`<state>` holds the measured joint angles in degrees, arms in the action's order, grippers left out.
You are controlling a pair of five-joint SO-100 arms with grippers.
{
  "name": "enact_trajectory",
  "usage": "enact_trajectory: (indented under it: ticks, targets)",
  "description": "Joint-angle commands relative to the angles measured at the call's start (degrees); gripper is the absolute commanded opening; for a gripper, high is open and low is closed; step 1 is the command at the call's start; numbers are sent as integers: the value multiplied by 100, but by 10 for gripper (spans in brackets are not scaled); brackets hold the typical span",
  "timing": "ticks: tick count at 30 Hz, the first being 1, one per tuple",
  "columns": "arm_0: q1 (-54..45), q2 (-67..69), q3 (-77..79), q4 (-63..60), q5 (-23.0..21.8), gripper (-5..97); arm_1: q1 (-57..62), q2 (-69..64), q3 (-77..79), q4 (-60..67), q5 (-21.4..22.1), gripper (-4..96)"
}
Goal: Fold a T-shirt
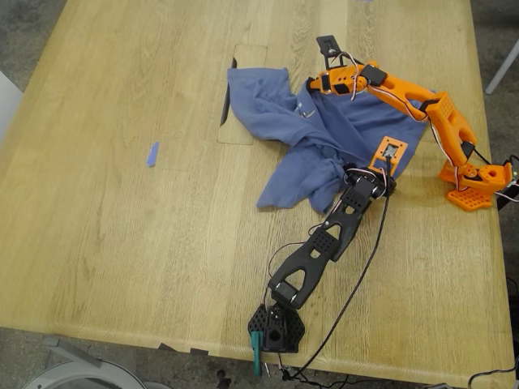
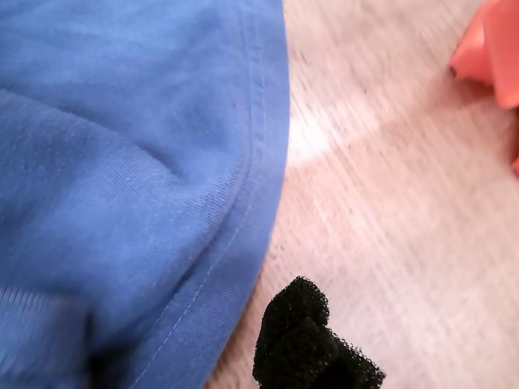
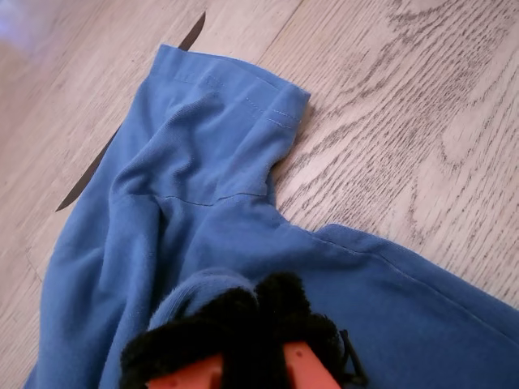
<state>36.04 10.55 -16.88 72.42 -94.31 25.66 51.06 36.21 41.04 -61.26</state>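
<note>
Roughly at the middle of the wooden surface (image 1: 122,243), toward the exterior view's right, lies one T-shirt (image 1: 324,142), a crumpled blue-purple heap of soft knit with stitched hems, one short sleeve spread flat toward a dark slot in the wood. Two arms reach it: my second gripper (image 3: 258,324), orange with fuzzy black pads, is pressed together on a raised fold of the cloth, while my first gripper (image 2: 312,340) on the black arm shows only one black foam pad beside the hem, so I cannot tell its state. One small blue scrap (image 1: 152,154) lies well apart, at the exterior view's left.
</note>
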Motion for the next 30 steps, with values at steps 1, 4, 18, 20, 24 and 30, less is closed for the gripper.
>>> enact_trajectory:
  ticks: [1,4,18,20,24,30]
  targets:
    - [-18,220,-220,18,457,750,-26,299,-396,18,-18,-2]
    - [-18,9,-220,-26,835,769,-53,308,-413,18,-18,-2]
    - [-334,-1020,-220,-343,1863,746,-97,413,-439,176,-9,-2]
    - [-466,-1081,-220,-343,2206,718,-105,413,-422,167,-9,-2]
    - [-668,-1178,-220,-237,2250,621,-105,413,-448,176,0,-2]
    - [-844,-1292,-229,-26,2180,444,-105,413,-598,272,9,-2]
